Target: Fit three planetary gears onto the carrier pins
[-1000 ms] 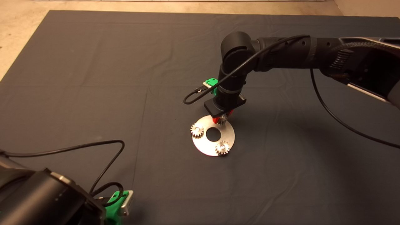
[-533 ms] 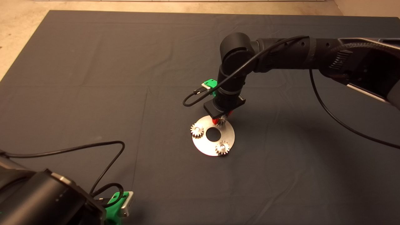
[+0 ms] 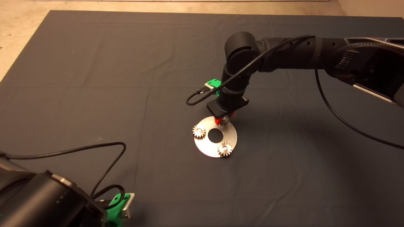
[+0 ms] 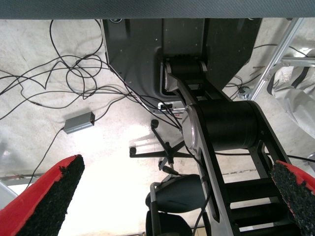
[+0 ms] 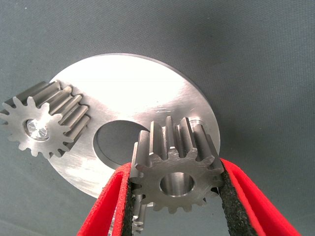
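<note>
Over disc point(image 3: 232, 134): right gripper point(image 5: 174, 189) clamps third gear point(image 5: 174, 162), pin apparently hidden.

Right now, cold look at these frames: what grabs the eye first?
The shiny disc at mid-mat, with two planetary gears already on their pins, one at its left edge and one at its near edge. Over its far side, the right gripper pinches the third gear between its red fingers. The left gripper sits parked at the lower left, open.
</note>
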`<move>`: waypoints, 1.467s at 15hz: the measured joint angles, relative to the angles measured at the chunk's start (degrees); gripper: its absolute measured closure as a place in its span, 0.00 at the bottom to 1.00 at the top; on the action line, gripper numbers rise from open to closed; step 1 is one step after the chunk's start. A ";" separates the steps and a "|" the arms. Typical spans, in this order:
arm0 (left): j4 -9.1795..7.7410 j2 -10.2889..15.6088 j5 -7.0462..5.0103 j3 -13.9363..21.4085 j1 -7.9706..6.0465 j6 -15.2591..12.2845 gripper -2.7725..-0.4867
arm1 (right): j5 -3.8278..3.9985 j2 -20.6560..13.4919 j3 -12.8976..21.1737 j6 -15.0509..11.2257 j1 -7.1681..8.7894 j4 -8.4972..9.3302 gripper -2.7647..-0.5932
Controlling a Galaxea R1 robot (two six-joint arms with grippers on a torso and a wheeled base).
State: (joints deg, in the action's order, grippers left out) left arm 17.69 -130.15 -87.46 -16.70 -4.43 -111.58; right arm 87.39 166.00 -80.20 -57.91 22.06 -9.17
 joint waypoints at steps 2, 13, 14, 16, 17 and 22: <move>0.02 0.00 0.00 0.00 0.00 0.00 0.00 | -0.24 -0.32 0.00 0.02 0.01 0.00 0.79; 0.41 0.00 0.00 0.00 0.13 0.00 0.00 | -0.57 -0.78 0.00 0.66 0.04 -0.06 0.79; 0.39 0.00 0.02 0.00 0.32 0.00 0.00 | -0.60 -0.78 -0.06 0.66 0.04 -0.06 0.79; 0.41 0.00 0.00 0.00 0.32 0.00 0.00 | -0.62 -0.84 -0.61 0.60 0.06 -0.04 0.79; 0.44 0.00 0.00 0.00 0.32 0.00 0.00 | -0.51 -0.95 -0.72 0.44 0.15 -0.06 0.79; 0.44 -0.01 0.01 0.00 0.32 0.00 0.00 | -0.31 -2.22 -1.72 -0.69 0.37 -0.11 0.79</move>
State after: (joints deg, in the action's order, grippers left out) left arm 18.13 -130.16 -87.45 -16.70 -4.11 -111.58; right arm 87.09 163.78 -81.92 -58.60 22.43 -9.28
